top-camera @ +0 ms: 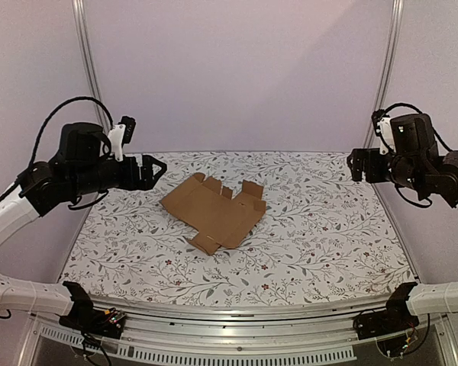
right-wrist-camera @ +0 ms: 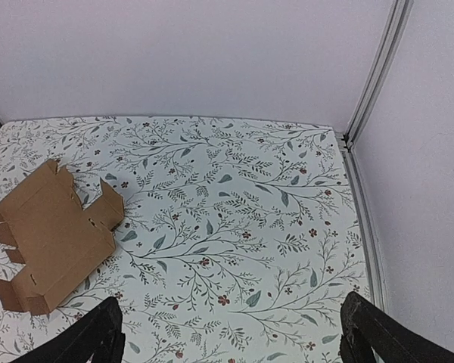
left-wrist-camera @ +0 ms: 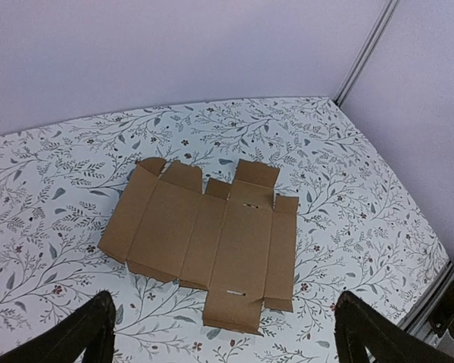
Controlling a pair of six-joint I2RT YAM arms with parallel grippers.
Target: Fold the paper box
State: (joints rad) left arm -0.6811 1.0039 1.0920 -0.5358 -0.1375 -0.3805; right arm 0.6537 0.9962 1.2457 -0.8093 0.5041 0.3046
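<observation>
Left gripper (top-camera: 154,168) released; right gripper (top-camera: 356,165) released; paper box (top-camera: 214,210) plain brown, unfolded, apart from both

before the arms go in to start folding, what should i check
1. The paper box lies flat and unfolded on the floral tablecloth: ok.
2. The left hand is open and empty: ok.
3. The right hand is open and empty: ok.
4. Both hands are apart from the box: ok.
5. The box shows in both wrist views: ok.
6. Nothing lies under the box: cannot tell.
</observation>
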